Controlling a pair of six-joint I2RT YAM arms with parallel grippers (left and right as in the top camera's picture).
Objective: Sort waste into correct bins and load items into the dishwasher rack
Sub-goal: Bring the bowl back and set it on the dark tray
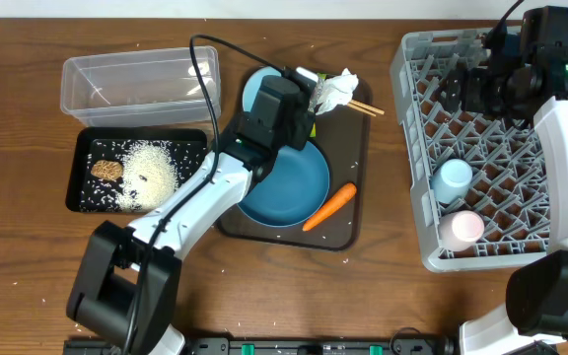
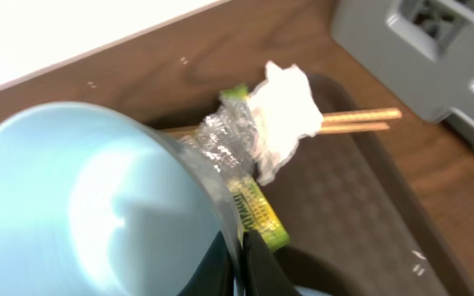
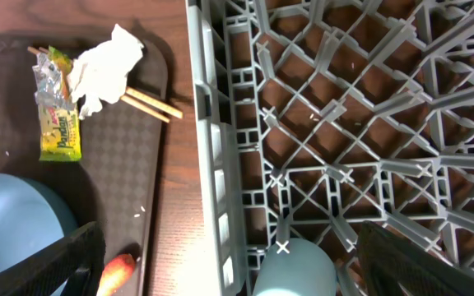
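Observation:
My left gripper [image 2: 241, 240] is shut on the rim of the small light-blue bowl [image 2: 89, 205] at the back of the brown serving tray [image 1: 349, 223]. Beside the bowl lie the green-yellow foil wrapper [image 2: 255, 205], the crumpled white tissue [image 2: 286, 115] and the chopsticks [image 2: 360, 122]. The large blue bowl [image 1: 289, 187] and the carrot [image 1: 328, 207] sit on the same tray. My right gripper [image 3: 233, 247] is open and empty above the grey dishwasher rack [image 1: 501, 148]. The rack holds the light-blue cup [image 1: 454, 179] and the white-pink cup [image 1: 461, 227].
The clear tub [image 1: 136, 84] stands at the back left. In front of it the black tray [image 1: 79, 187] holds white rice [image 1: 151, 173] and a brown lump [image 1: 106, 170]. Rice grains are scattered on the wooden table.

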